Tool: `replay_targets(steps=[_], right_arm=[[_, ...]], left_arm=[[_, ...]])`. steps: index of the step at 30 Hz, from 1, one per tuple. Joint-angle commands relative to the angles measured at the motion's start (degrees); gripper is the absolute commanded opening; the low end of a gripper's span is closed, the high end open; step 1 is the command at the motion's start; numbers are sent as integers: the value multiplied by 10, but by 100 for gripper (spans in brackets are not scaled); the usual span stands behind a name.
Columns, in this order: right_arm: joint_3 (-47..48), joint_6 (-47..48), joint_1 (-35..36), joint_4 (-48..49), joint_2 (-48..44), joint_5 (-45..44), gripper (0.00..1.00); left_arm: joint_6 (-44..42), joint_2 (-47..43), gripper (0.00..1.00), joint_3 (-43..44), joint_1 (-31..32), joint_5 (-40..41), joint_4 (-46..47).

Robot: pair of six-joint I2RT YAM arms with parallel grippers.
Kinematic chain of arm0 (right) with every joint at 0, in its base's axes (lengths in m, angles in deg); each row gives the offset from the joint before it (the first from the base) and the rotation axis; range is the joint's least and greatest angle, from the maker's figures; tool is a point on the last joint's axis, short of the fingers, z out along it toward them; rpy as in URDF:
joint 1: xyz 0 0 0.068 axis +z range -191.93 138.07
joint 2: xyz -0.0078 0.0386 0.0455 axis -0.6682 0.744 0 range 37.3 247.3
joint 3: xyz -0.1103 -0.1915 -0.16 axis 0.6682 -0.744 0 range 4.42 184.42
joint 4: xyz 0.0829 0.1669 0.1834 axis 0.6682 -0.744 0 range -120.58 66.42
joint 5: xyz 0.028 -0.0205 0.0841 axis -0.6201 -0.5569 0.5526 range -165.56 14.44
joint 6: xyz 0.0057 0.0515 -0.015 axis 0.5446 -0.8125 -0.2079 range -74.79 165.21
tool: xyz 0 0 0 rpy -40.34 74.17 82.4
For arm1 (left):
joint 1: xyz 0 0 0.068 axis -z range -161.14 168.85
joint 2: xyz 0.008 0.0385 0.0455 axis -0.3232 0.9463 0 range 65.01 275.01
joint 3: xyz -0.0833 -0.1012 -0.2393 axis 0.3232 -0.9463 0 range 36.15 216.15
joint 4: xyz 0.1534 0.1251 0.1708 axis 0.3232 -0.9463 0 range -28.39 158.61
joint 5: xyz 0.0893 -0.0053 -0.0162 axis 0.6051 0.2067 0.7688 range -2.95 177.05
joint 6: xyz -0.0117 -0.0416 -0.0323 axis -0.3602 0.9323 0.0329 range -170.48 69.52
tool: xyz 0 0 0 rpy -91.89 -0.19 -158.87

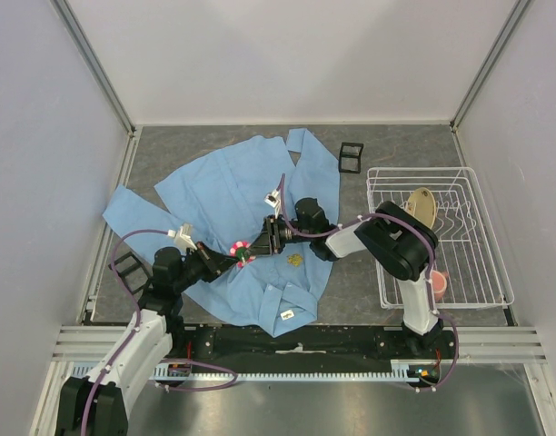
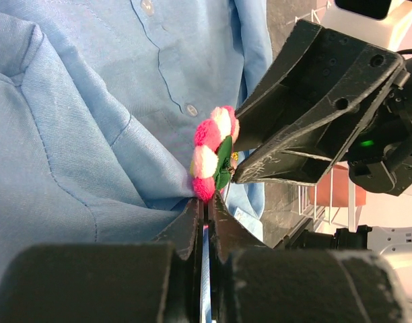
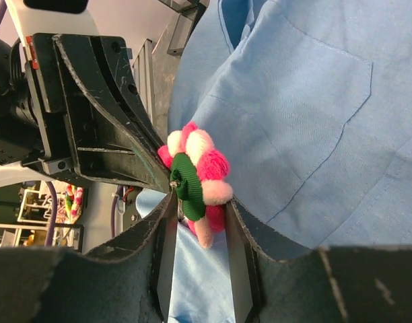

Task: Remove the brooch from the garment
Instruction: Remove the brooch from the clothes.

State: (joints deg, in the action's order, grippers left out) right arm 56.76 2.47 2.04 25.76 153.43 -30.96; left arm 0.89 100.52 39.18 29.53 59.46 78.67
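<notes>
The garment (image 1: 223, 191) is a light blue shirt spread over the grey table; its cloth fills the left wrist view (image 2: 78, 101) and the right wrist view (image 3: 314, 101). The brooch (image 1: 243, 250) is a pink and white pom-pom flower with a green ribbon back (image 2: 213, 161) (image 3: 196, 178), standing up from a raised fold of cloth. My left gripper (image 1: 231, 260) (image 2: 206, 202) is shut on a pinch of shirt cloth just under the brooch. My right gripper (image 1: 256, 246) (image 3: 199, 202) meets it from the opposite side, jaws closing on the brooch's two faces.
A white wire rack (image 1: 478, 272) stands at the right, holding a wooden utensil (image 1: 423, 207) and a pink cup (image 1: 437, 283). A black frame (image 1: 351, 156) lies behind the shirt and another (image 1: 125, 268) at the left. A small gold emblem (image 1: 295, 262) is on the shirt.
</notes>
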Motion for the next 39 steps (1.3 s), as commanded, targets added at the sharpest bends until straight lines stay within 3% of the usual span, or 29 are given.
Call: replay_targets(steps=[1,7,10,11,15,20,24,27,39], right_arm=[[22,-14,2,46,15,22,40],[32,-15,2,44,22,22,38],[35,-16,2,44,24,25,26],[36,-18,2,46,26,28,16],[36,-20,4,46,28,24,0],[26,-30,5,61,30,20,0],[22,-33,5,64,30,15,0],[22,-34,5,64,32,11,0],[22,-33,6,59,29,5,0]], left_arm=[[13,0,2,-29,-2,-15,36],[14,3,2,-29,-3,-17,40],[13,3,2,-29,-3,-18,38],[13,4,2,-29,-3,-18,38],[7,7,2,-29,-3,-24,36],[12,3,11,-29,-3,-27,36],[19,-5,32,-29,-3,-35,46],[16,-11,41,-29,-3,-38,47],[-2,31,43,-21,-2,-32,57]])
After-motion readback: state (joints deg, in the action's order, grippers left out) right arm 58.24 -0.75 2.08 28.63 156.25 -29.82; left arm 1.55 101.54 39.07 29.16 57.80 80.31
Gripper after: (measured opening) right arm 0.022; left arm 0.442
